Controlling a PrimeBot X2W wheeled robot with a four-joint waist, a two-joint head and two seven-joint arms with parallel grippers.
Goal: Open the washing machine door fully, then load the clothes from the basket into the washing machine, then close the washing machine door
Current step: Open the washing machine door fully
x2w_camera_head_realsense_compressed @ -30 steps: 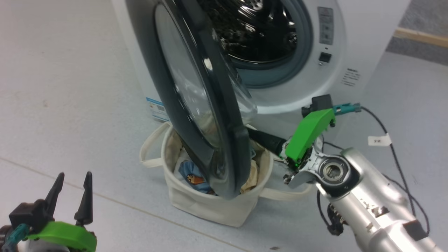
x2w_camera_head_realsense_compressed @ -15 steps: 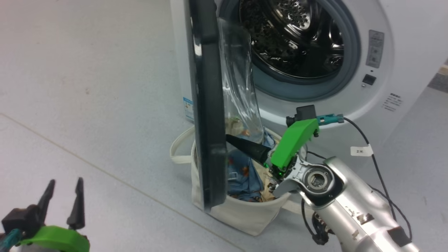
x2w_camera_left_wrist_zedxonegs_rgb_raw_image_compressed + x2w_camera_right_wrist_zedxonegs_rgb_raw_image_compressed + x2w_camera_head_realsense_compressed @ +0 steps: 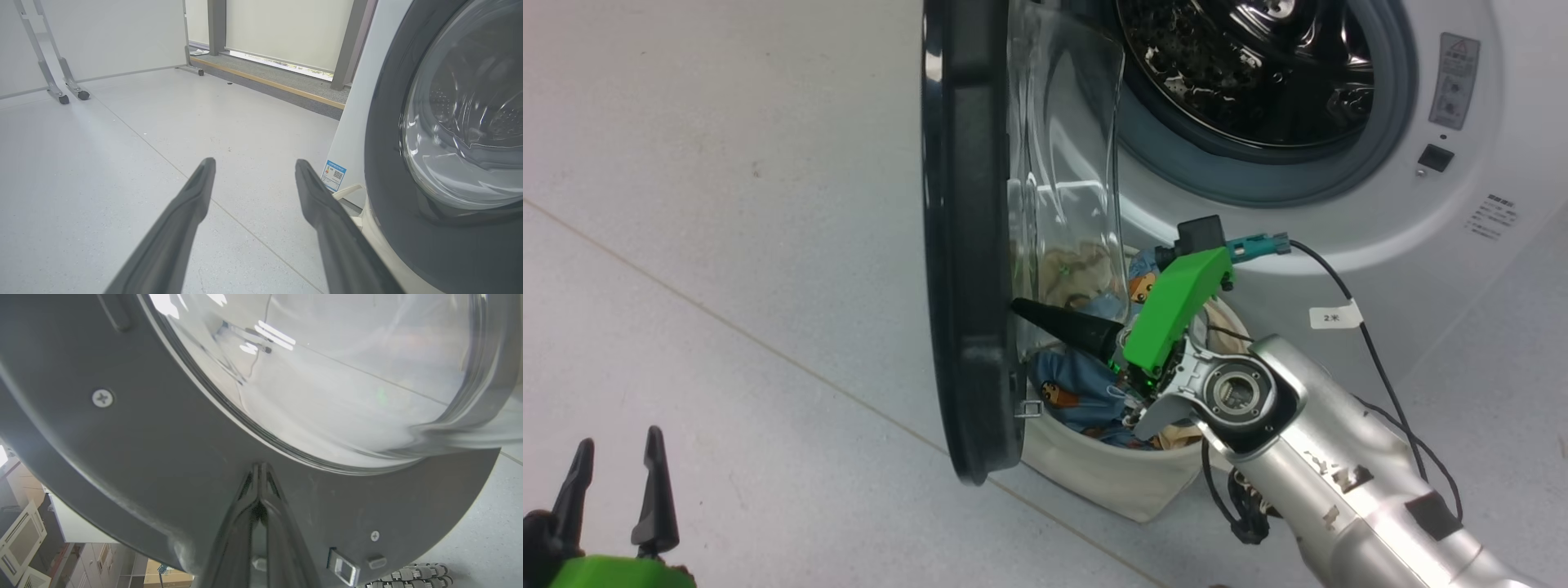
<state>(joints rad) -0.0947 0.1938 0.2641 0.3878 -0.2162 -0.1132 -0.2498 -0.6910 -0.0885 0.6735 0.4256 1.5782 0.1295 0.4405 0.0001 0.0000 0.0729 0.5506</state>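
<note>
The washing machine (image 3: 1347,220) stands with its steel drum (image 3: 1250,65) exposed. The washing machine door (image 3: 968,245) hangs open, edge-on to the head view, its glass dome (image 3: 1066,188) bulging toward the machine. My right gripper (image 3: 1017,307) is shut, its tips touching the door's dark inner rim (image 3: 163,449) just below the glass (image 3: 327,384); in the right wrist view the right gripper (image 3: 259,467) holds nothing. Below it the basket (image 3: 1111,482) holds the clothes (image 3: 1078,392), blue bear-print fabric. My left gripper (image 3: 614,474) is open and empty over bare floor, left of the door (image 3: 392,171).
A black cable with a white tag (image 3: 1331,314) loops from my right wrist across the machine's front. Wheeled partition legs (image 3: 61,87) and a wooden floor strip (image 3: 278,83) lie far behind. A blue sticker (image 3: 335,175) marks the machine's side. The door latch (image 3: 345,569) sticks out near my fingers.
The door has swung wider, from slanted across the opening to edge-on, with my shut right gripper following against its inner side. The head camera has shifted too. The left gripper stays open.
</note>
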